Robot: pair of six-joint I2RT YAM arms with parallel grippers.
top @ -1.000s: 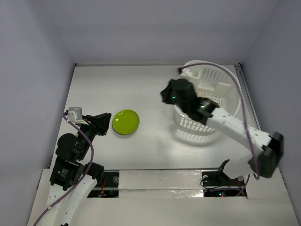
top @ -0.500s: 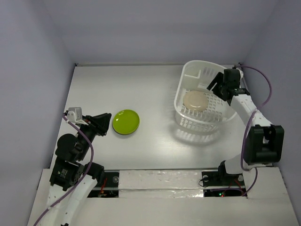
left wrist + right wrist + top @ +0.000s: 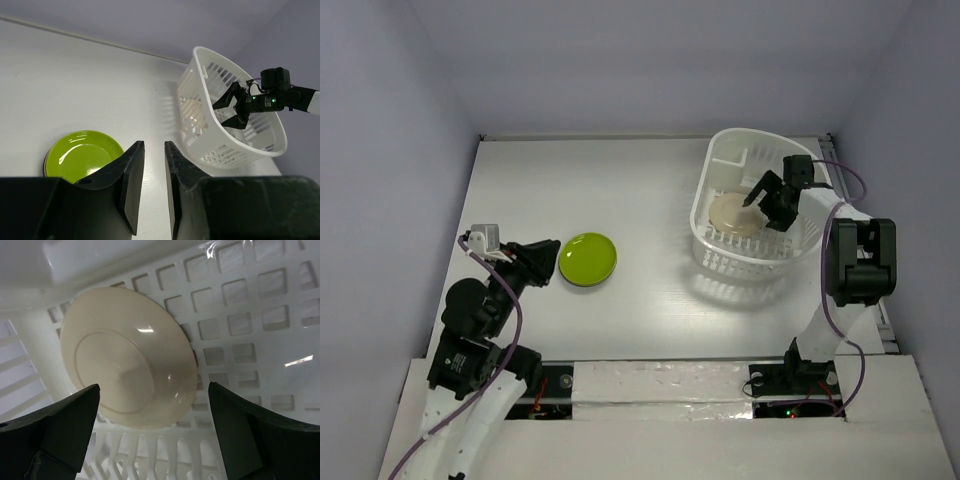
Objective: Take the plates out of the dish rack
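Note:
The white dish rack stands at the back right of the table. One cream plate lies in it, leaning bottom-up on the grid floor. My right gripper is inside the rack, open wide, its fingers on either side of this plate without touching it. A lime green plate rests on the table at the left. My left gripper hovers just left of it, its jaws a narrow gap apart with nothing between them. The left wrist view shows the green plate, the rack and the right gripper.
Grey walls close in the table on three sides. The rack's small inner compartment is at its far side. The right arm's cable loops beside the rack's right rim.
The right arm swung off the rack's near-left side to its right rim, then reached in towards the cream plate. Its gripper went from shut to wide open. The left arm barely moved.

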